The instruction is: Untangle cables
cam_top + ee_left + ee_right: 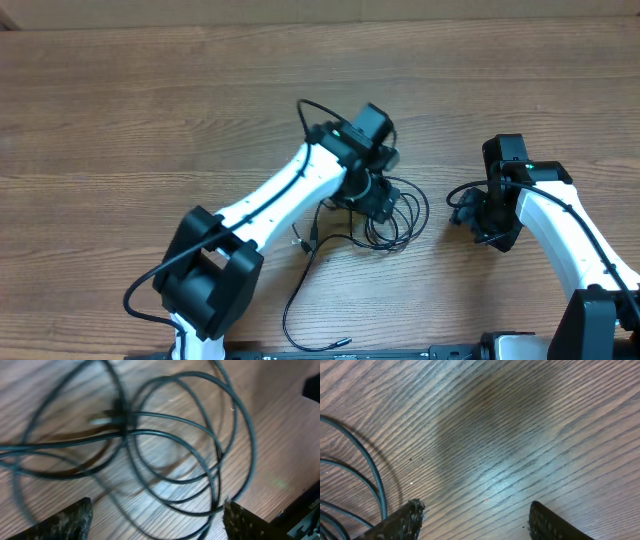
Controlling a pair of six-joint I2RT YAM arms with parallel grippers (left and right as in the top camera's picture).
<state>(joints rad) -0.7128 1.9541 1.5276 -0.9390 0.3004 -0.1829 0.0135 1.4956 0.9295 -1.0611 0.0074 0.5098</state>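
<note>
- Left gripper (157, 517): jaws are spread wide, nothing is clamped; it is positioned over the cables (122, 424).
- The cables are seen as overlapping black loops lying on the wooden table (150, 120) at the centre of the overhead frame, with one tail trailing to lower centre.
- A blurred silvery plug (102, 420) is noted upper left in the left wrist view.
- Right gripper (475, 520): jaws are apart with only bare wood between them; cable strands are seen at lower left.

Cables (398, 225) lay looped on the table (120, 110), mid-table, under my left gripper (157, 527). One tail ran toward the near edge. My right gripper (472, 520) sat just right of the loops, over the table.
</note>
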